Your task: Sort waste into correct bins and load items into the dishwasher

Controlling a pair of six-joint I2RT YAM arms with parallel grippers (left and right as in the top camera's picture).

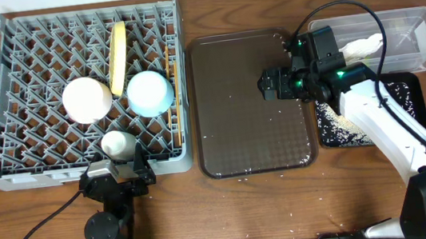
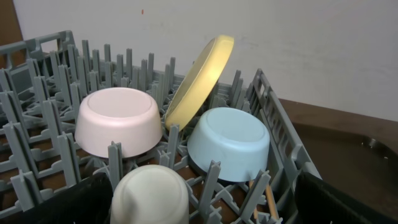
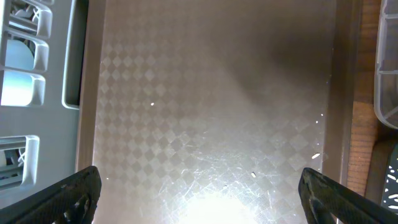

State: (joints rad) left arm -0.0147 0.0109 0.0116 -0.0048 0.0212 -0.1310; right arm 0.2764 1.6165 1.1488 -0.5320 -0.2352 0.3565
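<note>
The grey dishwasher rack (image 1: 2, 103) holds an upright yellow plate (image 1: 117, 56), an upturned white bowl (image 1: 87, 99), a light blue bowl (image 1: 150, 93), a small white cup (image 1: 118, 144) and chopsticks (image 1: 169, 84) along its right side. My left gripper (image 1: 118, 164) is open at the rack's front edge. In the left wrist view the cup (image 2: 149, 196) stands between its spread fingers (image 2: 74, 199), untouched. My right gripper (image 1: 264, 85) hangs open and holds nothing above the brown tray (image 3: 205, 93). The clear tub (image 1: 408, 29) holds a white napkin (image 1: 361, 46). Rice scraps (image 1: 338, 125) lie in the black tray (image 1: 408, 101).
The brown serving tray (image 1: 250, 131) lies between rack and bins, with a few white grains on it and on the table near its front edge. A black cable arcs over the right arm. In the right wrist view the rack's wall (image 3: 37, 68) is at left.
</note>
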